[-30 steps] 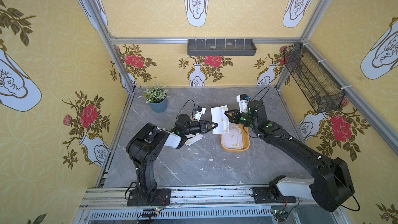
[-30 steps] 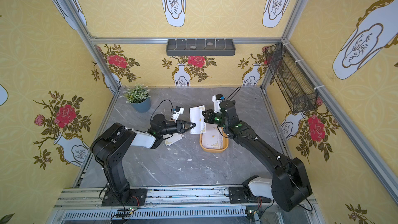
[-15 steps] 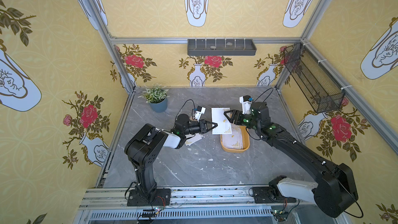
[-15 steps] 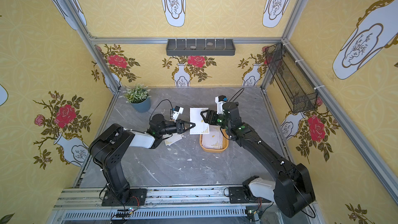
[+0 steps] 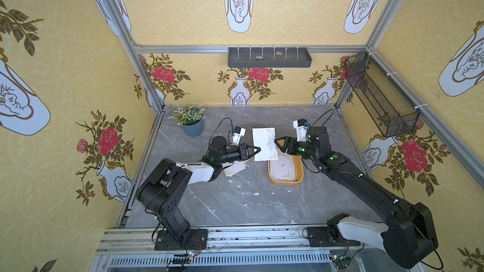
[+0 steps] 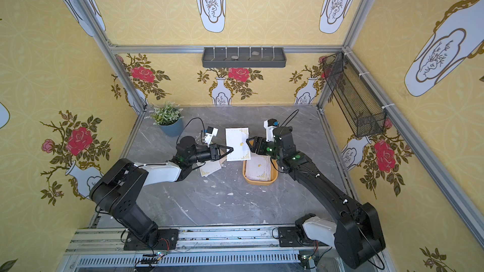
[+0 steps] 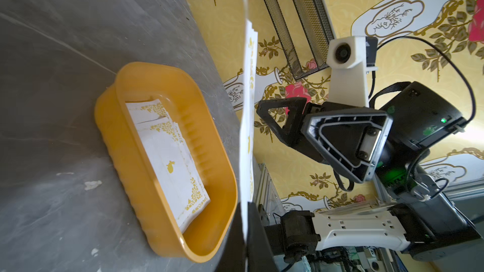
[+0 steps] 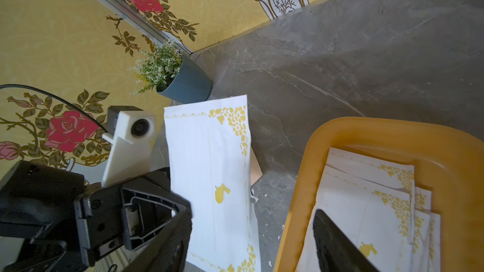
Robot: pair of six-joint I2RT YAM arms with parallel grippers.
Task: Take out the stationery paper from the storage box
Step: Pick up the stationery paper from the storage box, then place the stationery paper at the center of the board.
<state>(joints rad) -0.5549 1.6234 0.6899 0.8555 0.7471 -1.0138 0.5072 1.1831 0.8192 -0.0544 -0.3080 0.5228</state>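
My left gripper [image 5: 258, 150] is shut on the left edge of one white stationery paper [image 5: 264, 143] sheet with gold corners and holds it in the air; in the left wrist view that sheet [image 7: 247, 126] shows edge-on. My right gripper [image 5: 278, 145] stands open beside the sheet's right edge, over the far end of the storage box [image 5: 286, 182], a mustard-yellow tray. More sheets [image 8: 366, 205] lie inside the box [image 8: 366, 129]. Other sheets [image 5: 234, 170] lie on the table under my left arm. Both top views show the held sheet [image 6: 237, 143].
A potted plant [image 5: 192, 124] stands at the table's back left. A dark grey shelf [image 5: 269, 57] hangs on the back wall and a black mesh basket [image 5: 379, 95] on the right wall. Small white scraps [image 5: 255, 194] dot the grey table in front of the box.
My right gripper has opened and let go of the sheet, drawing back a little to the right. My left gripper has closed fully on the sheet's left edge.
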